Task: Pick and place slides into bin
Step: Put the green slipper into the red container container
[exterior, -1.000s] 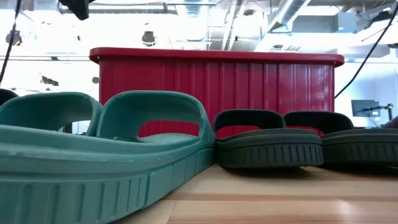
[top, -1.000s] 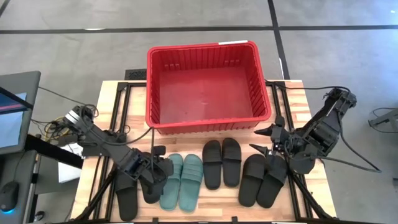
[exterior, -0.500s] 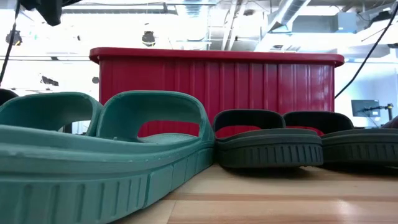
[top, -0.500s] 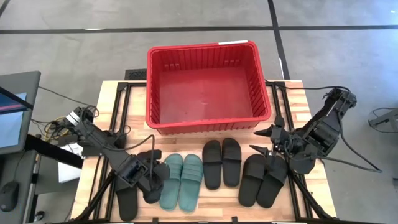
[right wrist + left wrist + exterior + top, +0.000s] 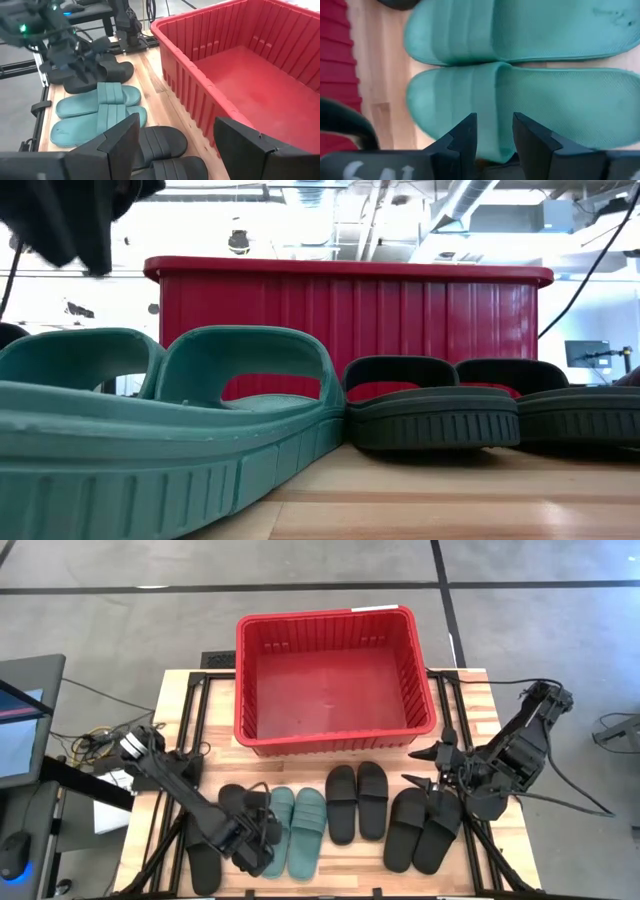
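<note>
The red bin stands at the table's far middle. In front of it lie a black slide pair at the left, a green pair, a middle black pair and a right black pair, all sole-down. My left gripper hovers open over the outer edge of the left green slide; its fingers are a narrow gap apart. In the low view my left gripper is clearly above the green straps. My right gripper is open and empty above the right black pair.
The bin's thick rim rises well above the slides. A monitor stand is beyond the table's left edge. Bare wood shows to the bin's right, and cables run off both sides.
My left gripper has stayed near the left green slide and has come lower. The slides and my right arm have kept still.
</note>
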